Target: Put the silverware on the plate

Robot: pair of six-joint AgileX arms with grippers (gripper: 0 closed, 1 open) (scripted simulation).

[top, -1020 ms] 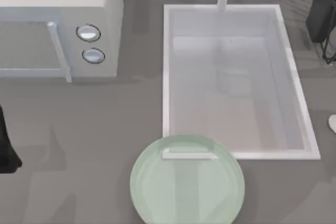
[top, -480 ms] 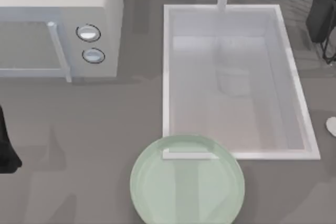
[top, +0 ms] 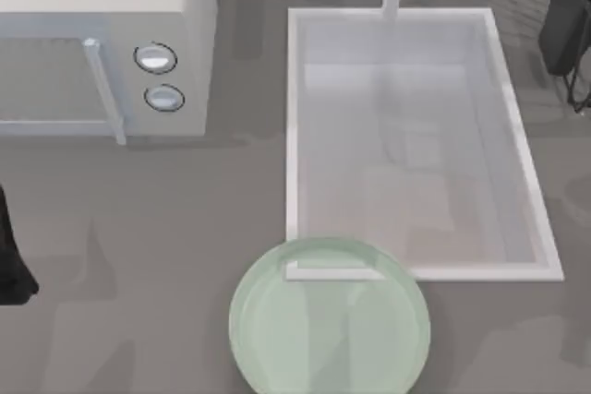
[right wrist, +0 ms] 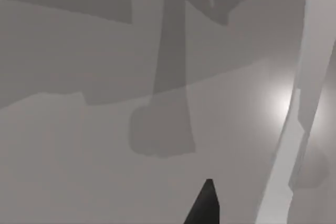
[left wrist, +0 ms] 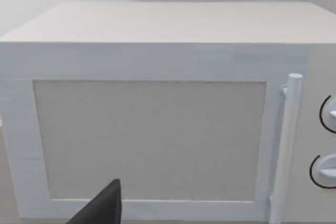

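— Jaws first: what are they doing?
— Hard to say. The left gripper (left wrist: pixel 102 208) shows one dark finger tip facing the microwave (left wrist: pixel 157 114); the right gripper (right wrist: pixel 206 203) shows one tip over the grey desk. Whether either is released or clenched, nobody can tell.
— And the task?
— Seemingly begun. The plate (top: pixel 330 320), round, pale-green translucent glass, sits on the matte grey desk (top: pixel 138 228) at the near edge, overlapping the sink (top: pixel 291 136) corner. No silverware lies on it.
— The sink itself?
— White, rectangular, smooth-walled.
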